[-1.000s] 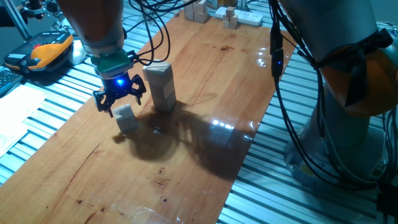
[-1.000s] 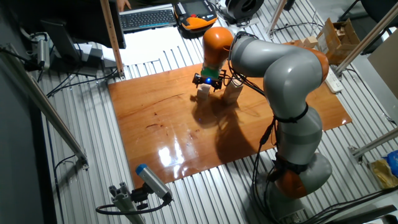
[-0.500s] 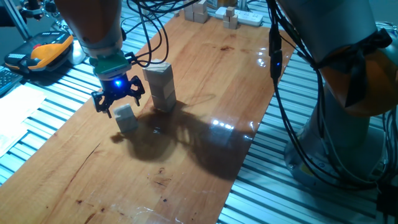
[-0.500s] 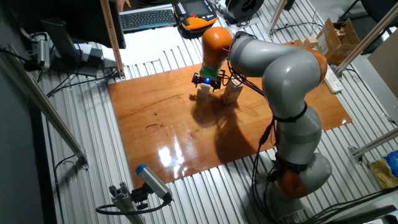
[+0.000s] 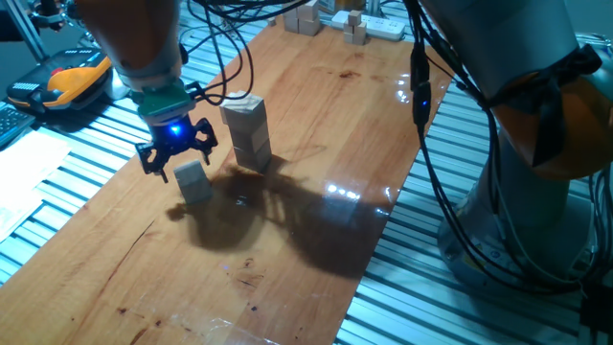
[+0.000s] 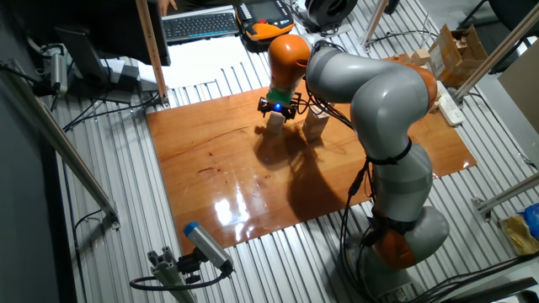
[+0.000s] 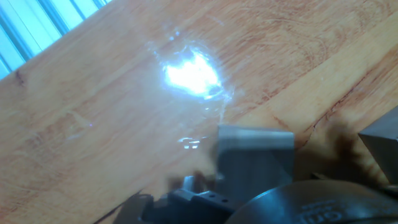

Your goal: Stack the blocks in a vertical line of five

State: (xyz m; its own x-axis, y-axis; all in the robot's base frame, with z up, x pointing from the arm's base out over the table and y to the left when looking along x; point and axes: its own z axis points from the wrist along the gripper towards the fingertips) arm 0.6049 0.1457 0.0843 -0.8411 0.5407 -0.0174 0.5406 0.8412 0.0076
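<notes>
Glossy wooden table (image 5: 316,144), my gripper (image 5: 175,158) spread wide and empty just above a short stack (image 5: 192,179) beside the taller stack (image 5: 247,131); I judge pickup is in hand, next descend, straddle, close.

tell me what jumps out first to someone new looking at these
The big grey and orange arm bends over the wooden table, its blue-lit gripper with jaws spread just above a short block stack. Beside it stands a taller stack.
</notes>
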